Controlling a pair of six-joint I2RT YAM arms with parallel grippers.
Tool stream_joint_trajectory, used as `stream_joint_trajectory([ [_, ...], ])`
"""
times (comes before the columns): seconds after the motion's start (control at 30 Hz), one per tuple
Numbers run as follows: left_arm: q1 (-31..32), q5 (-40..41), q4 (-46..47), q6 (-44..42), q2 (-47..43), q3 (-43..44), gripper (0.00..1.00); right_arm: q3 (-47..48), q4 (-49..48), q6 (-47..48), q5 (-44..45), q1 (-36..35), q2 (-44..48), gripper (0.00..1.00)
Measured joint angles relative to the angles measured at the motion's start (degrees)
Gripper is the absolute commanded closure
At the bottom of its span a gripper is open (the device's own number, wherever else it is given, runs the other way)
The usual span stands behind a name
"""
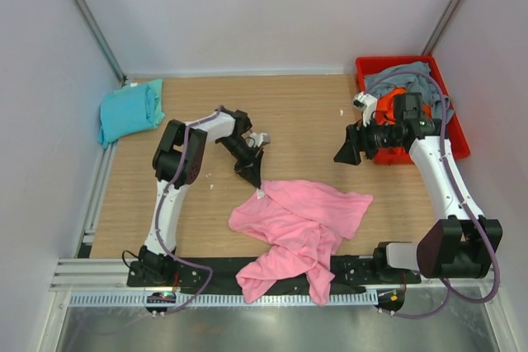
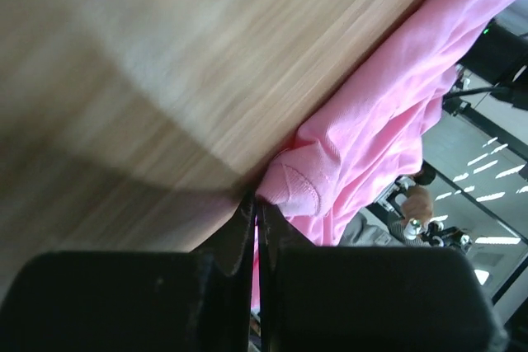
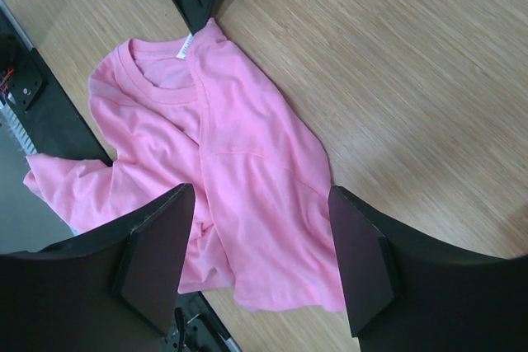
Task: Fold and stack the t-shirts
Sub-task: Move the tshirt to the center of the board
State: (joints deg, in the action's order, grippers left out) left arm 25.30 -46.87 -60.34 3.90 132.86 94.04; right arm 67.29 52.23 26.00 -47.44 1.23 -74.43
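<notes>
The task is judged to be at an early stage. The pink shirt [image 1: 301, 228] is seen crumpled on the near part of the bench [image 1: 313, 113], with one part hanging over the near edge; no fold has been made in it. Its collar edge is pinched in the left tool [image 2: 256, 212], whose jaws are closed tight on the cloth. The right tool [image 1: 346, 152] is held wide open and empty above the bench, beside the bin [image 1: 459, 133]. The teal shirt [image 1: 129, 110] is seen folded flat at the far left corner. The orange shirt [image 1: 393, 98] and grey shirt [image 1: 404, 78] are seen heaped in the bin, so at least three shirts are judged to remain.
</notes>
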Motion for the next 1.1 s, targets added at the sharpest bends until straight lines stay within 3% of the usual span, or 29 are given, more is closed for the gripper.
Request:
stream_joint_trajectory([
  [0.27, 0.24, 1.84, -1.99, -0.35, 7.85, 18.38, 1.0, -0.98, -0.72, -0.76, 0.79, 0.0, 1.99, 0.28],
  [0.5, 0.24, 10.69, -1.57, 0.11, 13.79, 43.67, 1.0, -1.79, -2.32, -2.6, 1.27, 0.0, 5.38, 0.28],
  [0.63, 0.26, 14.51, 1.88, 0.74, 13.99, 49.64, 1.0, -2.69, -2.89, -3.52, 1.51, 0.0, 6.62, 0.28],
  [0.77, 0.61, 18.12, 4.46, 1.01, 14.16, 50.21, 0.99, -2.84, -3.04, -4.15, 2.49, 0.0, 6.82, 0.28],
  [0.8, 0.79, 18.95, 4.81, 1.05, 14.32, 50.21, 0.91, -3.21, -3.5, -4.59, 3.04, 0.0, 7.1, 0.28],
  [0.83, 0.98, 19.58, 5.14, 0.94, 14.47, 50.21, 0.62, -3.63, -3.98, -5.22, 3.67, 0.0, 7.48, 0.28],
  [0.87, 1.18, 20.06, 5.4, 1.07, 14.53, 50.21, 0.54, -4.13, -4.72, -5.73, 4.2, 0.0, 7.91, 0.28],
  [0.93, 1.75, 21.0, 5.57, 1.64, 14.53, 50.21, 0.45, -5.46, -6.51, -7.3, 5.57, 0.0, 8.41, 0.28],
  [1.0, 2.23, 21.64, 6.19, 2.03, 13.73, 49.13, 0.43, -6.47, -7.45, -8.2, 6.27, 0.0, 7.58, 0.29],
  [1.1, 2.73, 22.67, 8.85, 3.17, 5.81, 35.76, 0.4, -6.97, -8.17, -8.33, 6.58, 0.0, 2.78, 0.3],
])
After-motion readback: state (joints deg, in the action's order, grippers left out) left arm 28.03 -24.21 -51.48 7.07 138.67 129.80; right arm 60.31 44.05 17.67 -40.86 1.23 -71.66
